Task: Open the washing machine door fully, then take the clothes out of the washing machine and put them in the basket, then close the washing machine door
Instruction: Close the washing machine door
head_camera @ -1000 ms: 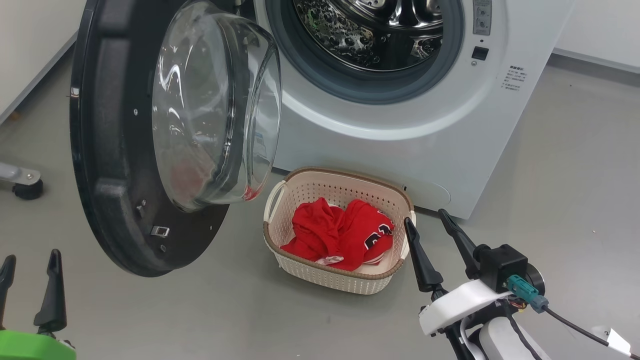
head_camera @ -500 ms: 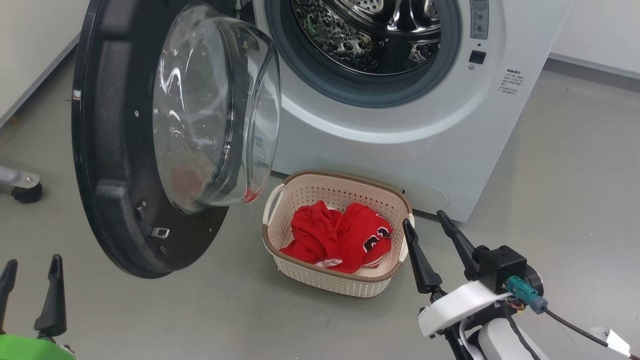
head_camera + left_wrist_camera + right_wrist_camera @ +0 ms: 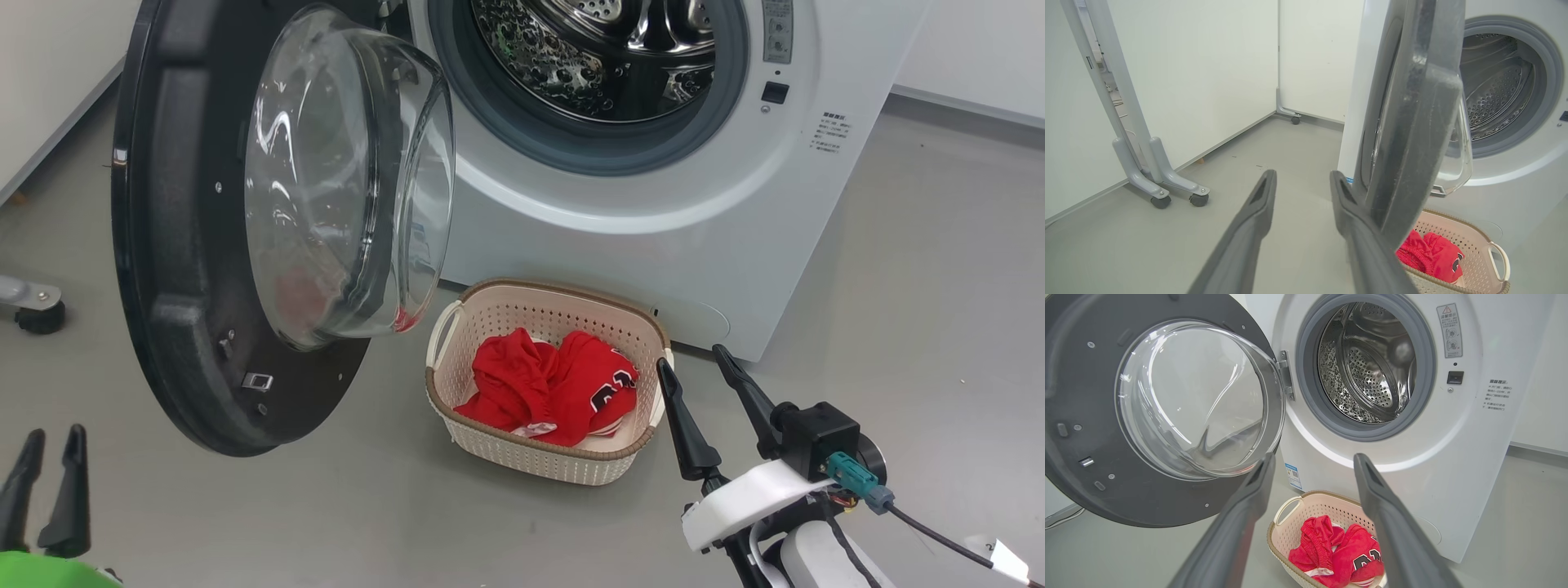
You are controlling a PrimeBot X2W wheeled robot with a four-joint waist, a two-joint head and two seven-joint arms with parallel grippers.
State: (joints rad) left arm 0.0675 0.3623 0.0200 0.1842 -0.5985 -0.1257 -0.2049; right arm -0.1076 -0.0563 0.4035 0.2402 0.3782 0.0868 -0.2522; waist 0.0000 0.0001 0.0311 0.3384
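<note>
One basket (image 3: 531,453), on the floor (image 3: 367,506) before one washing machine (image 3: 620,261), holds the clothes (image 3: 555,384), seemingly two garments. The washing machine door (image 3: 155,245) hangs open. The left gripper (image 3: 55,433) and right gripper (image 3: 689,357) gape, empty.

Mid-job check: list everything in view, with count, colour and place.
washing machine: one, white, ahead; steel drum shows no clothes.
washing machine door: one, black rim, clear glass, swung open leftward.
basket: one, cream, brown rim, on floor before machine.
clothes: red bundle, count unclear, in basket.
label sticker: one, blue, low on machine front.
stand feet: three, grey, wheeled, far left.
left gripper: dark fingers apart, empty, lower left near door.
right gripper: dark fingers wide apart, empty, right of basket.
</note>
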